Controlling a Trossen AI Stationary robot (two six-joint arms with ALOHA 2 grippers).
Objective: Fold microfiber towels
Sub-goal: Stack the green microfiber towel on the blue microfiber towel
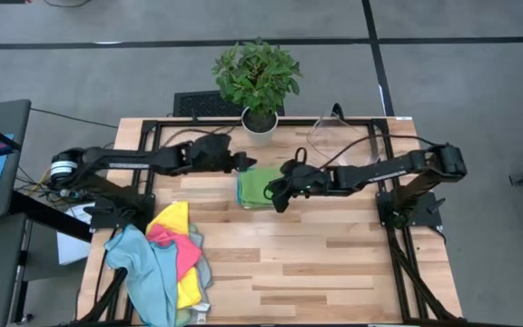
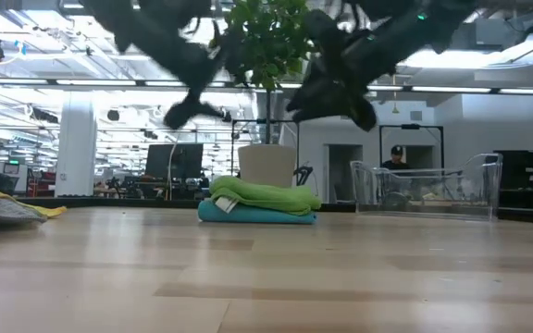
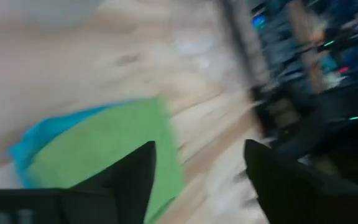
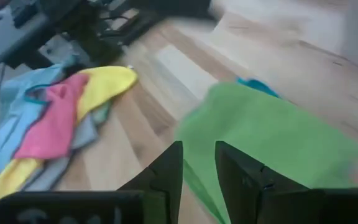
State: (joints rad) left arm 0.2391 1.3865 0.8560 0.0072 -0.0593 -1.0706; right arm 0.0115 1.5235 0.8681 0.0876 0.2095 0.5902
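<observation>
A folded bright green towel lies on top of a folded blue towel at the middle of the table, toward its far side. Both also show in the left wrist view and the right wrist view. My left gripper hangs open and empty above the stack's far left corner; its fingers stand wide apart. My right gripper hangs above the stack's right edge, its fingers a narrow gap apart with nothing between them. In the low view both grippers are well clear of the towels.
A loose heap of yellow, pink and pale teal towels lies at the table's near left corner. A potted plant and a clear plastic bin stand at the far edge. Bare wood shows toward the near right.
</observation>
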